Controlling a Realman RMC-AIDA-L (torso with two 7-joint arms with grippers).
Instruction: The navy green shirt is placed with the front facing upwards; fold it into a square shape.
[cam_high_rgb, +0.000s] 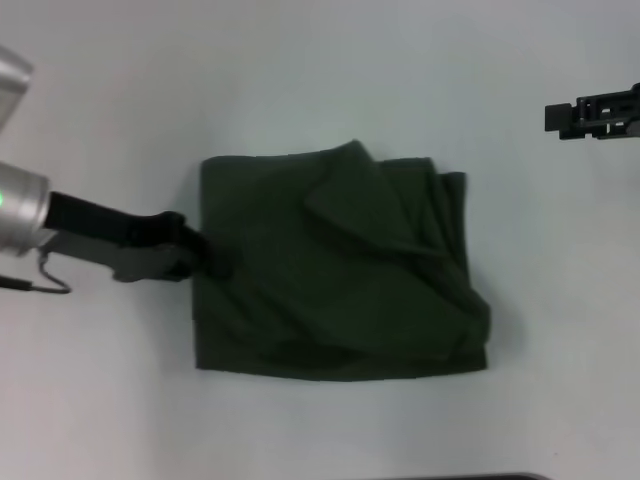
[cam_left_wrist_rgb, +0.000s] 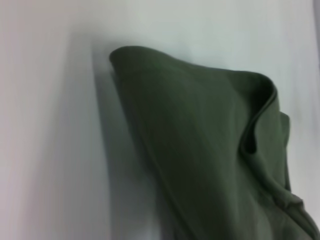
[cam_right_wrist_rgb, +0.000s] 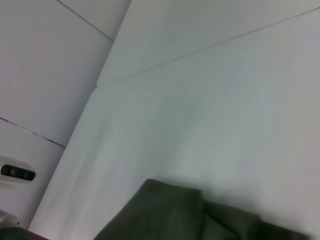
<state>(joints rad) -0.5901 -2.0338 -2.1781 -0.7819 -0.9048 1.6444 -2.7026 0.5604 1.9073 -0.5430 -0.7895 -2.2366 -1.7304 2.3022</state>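
Dark olive-green cotton shirt lies mid white worktop, folded into a rough rectangle, rumpled layers along its right side. Left pincer sits at the shirt's left edge, tips on the fabric; closing on it. Right pincer hangs off to the far right, well apart from the shirt; state unclear.

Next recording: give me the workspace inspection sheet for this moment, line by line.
Surface: white table, bare around the cloth.
Job's things: navy green shirt already folded into a rough square, rumpled ridges on its right half; letters and neck tag not visible.
Clutter: nothing seen.
Grippers: left gripper at the shirt's left edge, fingertips on the cloth; right gripper held off to the far right, away from the shirt.
Cables: thin wire loop under the left arm.
Surroundings: pale panelled floor or wall beyond the table edge.
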